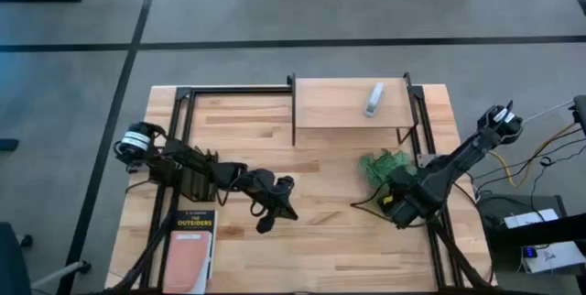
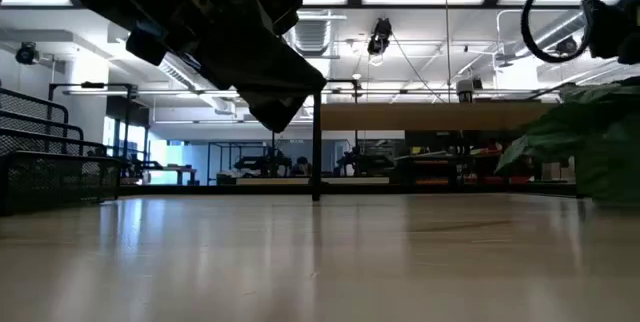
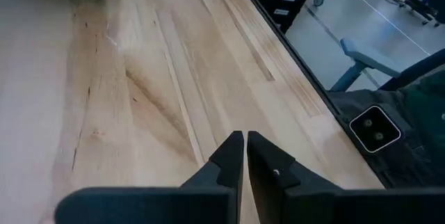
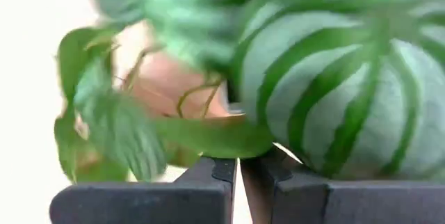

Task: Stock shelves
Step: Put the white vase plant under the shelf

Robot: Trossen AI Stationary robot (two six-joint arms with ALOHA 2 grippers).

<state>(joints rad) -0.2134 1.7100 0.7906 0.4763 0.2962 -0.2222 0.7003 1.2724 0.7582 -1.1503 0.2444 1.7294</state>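
Facing a leafy green plant (image 1: pixel 385 166) at close range, the right gripper (image 4: pixel 238 165) has its fingers nearly together; whether a stem or leaf is pinched between them cannot be told. The plant sits on the tabletop (image 1: pixel 320 240) just in front of the shelf's right end.

Shelf (image 1: pixel 348 103): small light-wood board on thin black legs, at the table's far edge, centre-right. One pale object (image 1: pixel 374 99) already lies on it, toward the right.

Left gripper (image 3: pixel 245 156) hovers over bare wood near mid-table, fingers closed to a sliver, holding nothing.

A book (image 1: pixel 189 249) lies flat at the near left corner, well apart from the shelf.

Handling, as judged: the plant looks light and floppy, with striped leaves on thin stems that would bend or tear under a pinch. A hold low down, at the pot, seems safer than the foliage. The pot is partly hidden by leaves.
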